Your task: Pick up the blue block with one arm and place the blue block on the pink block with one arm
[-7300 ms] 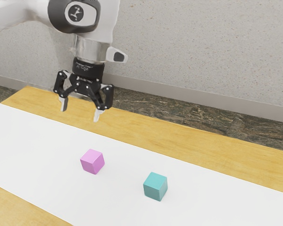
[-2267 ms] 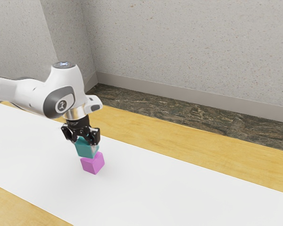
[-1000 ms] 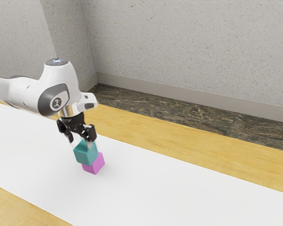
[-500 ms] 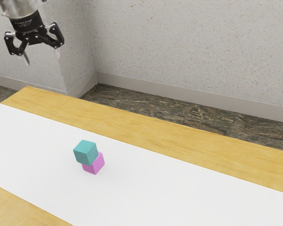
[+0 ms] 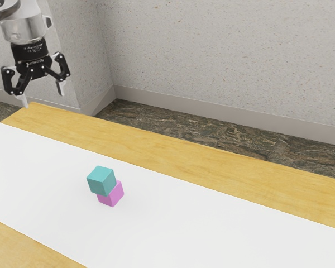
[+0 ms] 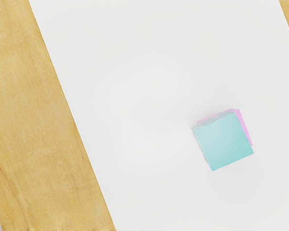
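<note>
The blue block [image 5: 101, 179] rests on top of the pink block [image 5: 112, 195] on the white sheet, shifted a little toward the exterior view's left so it overhangs. From the wrist view the blue block [image 6: 223, 142] covers nearly all of the pink block [image 6: 244, 126], of which a thin edge shows. My gripper [image 5: 40, 94] hangs high in the exterior view's upper left, far above and away from the stack, open, with nothing between its fingers.
A white sheet [image 5: 201, 229] runs across the wooden table [image 5: 223, 164]. Beyond the table's far edge lie a dark stone floor [image 5: 240, 134] and a grey wall [image 5: 223, 50] with a corner behind my gripper.
My gripper let go of the blue block on the pink block, rose far up to the exterior view's upper left, and in the last half second came down slightly. The stack has stayed still.
</note>
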Action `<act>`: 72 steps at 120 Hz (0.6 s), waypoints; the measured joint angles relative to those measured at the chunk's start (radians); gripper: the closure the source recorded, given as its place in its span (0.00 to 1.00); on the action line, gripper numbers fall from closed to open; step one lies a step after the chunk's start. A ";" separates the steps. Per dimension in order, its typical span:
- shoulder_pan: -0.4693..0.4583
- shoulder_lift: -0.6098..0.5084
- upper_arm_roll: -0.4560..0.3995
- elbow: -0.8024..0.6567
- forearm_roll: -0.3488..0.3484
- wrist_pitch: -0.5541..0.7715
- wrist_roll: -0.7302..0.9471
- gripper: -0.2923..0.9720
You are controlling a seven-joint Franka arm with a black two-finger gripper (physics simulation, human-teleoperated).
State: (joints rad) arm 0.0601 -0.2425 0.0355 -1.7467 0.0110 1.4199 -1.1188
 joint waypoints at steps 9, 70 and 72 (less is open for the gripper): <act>0.001 -0.003 0.000 -0.001 -0.003 -0.005 -0.051 0.23; 0.001 -0.009 0.001 -0.001 -0.006 -0.016 -0.269 0.23; 0.002 -0.009 0.001 -0.001 -0.006 -0.016 -0.274 0.23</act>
State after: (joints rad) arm 0.0618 -0.2514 0.0368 -1.7476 0.0055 1.4036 -1.3928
